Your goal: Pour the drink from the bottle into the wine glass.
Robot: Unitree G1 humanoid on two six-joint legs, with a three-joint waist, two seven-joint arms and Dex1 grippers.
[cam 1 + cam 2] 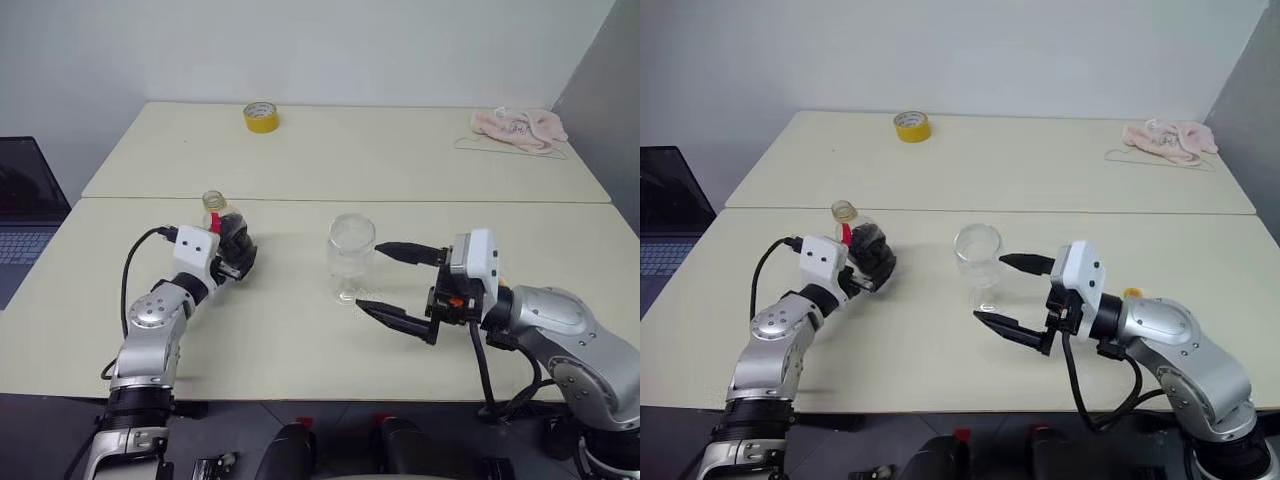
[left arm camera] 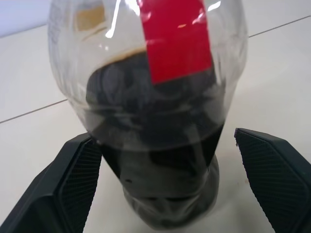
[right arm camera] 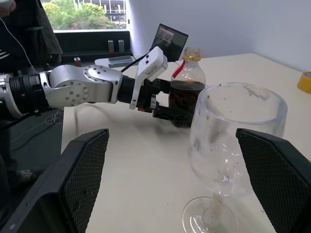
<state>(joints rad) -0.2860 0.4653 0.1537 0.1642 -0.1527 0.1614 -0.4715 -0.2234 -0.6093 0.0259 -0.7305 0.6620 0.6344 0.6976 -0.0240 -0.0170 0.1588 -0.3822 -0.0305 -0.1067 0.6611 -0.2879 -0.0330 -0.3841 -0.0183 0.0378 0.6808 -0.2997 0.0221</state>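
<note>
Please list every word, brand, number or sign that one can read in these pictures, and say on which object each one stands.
There is no readable text.
The bottle: its red label strip is plain, with no letters visible.
The yellow tape roll: the print on its inner core is too small to read.
The laptop: the screen is dark and the keys are too small to read.
The pink cloth: no marking readable.

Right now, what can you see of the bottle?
The bottle is small, squat, clear plastic, upright on the near table left of the wine glass. A red strip runs down from its neck; its mouth looks uncapped. Dark drink fills the lower part. The left gripper is open with a finger on either side of the base; contact is unclear.
</note>
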